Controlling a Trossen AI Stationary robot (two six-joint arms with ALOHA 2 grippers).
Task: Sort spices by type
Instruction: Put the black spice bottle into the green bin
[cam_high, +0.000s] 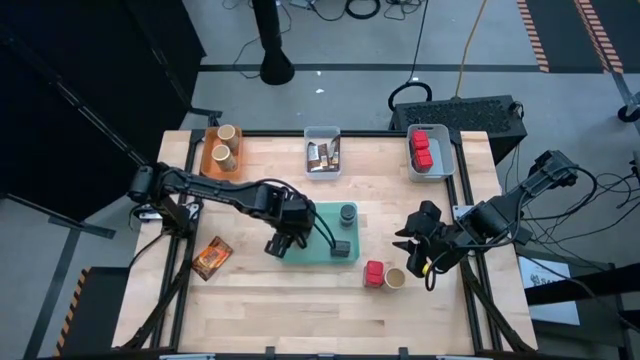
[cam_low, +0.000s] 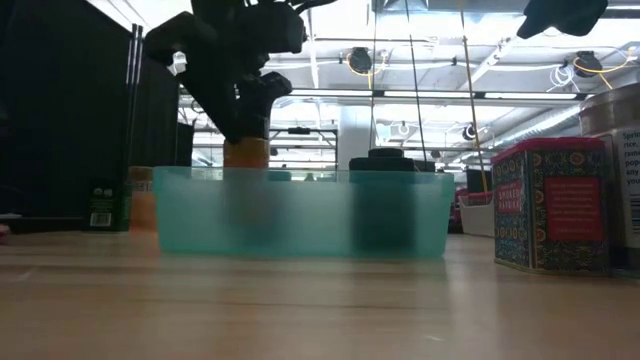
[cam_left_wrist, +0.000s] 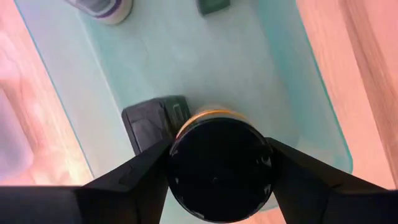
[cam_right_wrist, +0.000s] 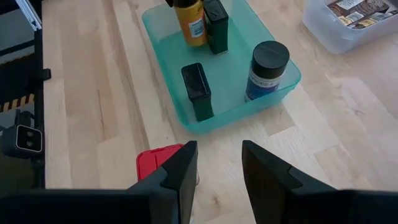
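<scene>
A flat teal tray (cam_high: 322, 222) lies mid-table. In it stand a dark-lidded jar (cam_right_wrist: 266, 70), two dark blocks (cam_right_wrist: 198, 90) (cam_right_wrist: 216, 25) and an orange jar with a black lid (cam_right_wrist: 189, 23). My left gripper (cam_high: 280, 243) comes down on that orange jar at the tray's left end and is shut on it. My right gripper (cam_right_wrist: 217, 146) hangs open over the bare table to the right of the tray, holding nothing. A red cube (cam_high: 373, 273) and a tan round jar (cam_high: 394, 278) stand in front of the tray, below the right gripper. My left gripper pinches the orange jar's black lid (cam_left_wrist: 217, 165) between its two fingers (cam_left_wrist: 137, 177), one on each side of the round rim. The fingers come steeply from above. The jar stays upright inside the tray, next to a dark block (cam_left_wrist: 152, 121); its base is hidden behind the tray wall.
Along the far edge stand an orange bin (cam_high: 222, 148) with tan jars, a clear bin (cam_high: 322, 155) with packets and a bin (cam_high: 428, 152) with red cubes. An orange-red packet (cam_high: 211, 258) lies near the left edge. Bare wood spans the near side.
</scene>
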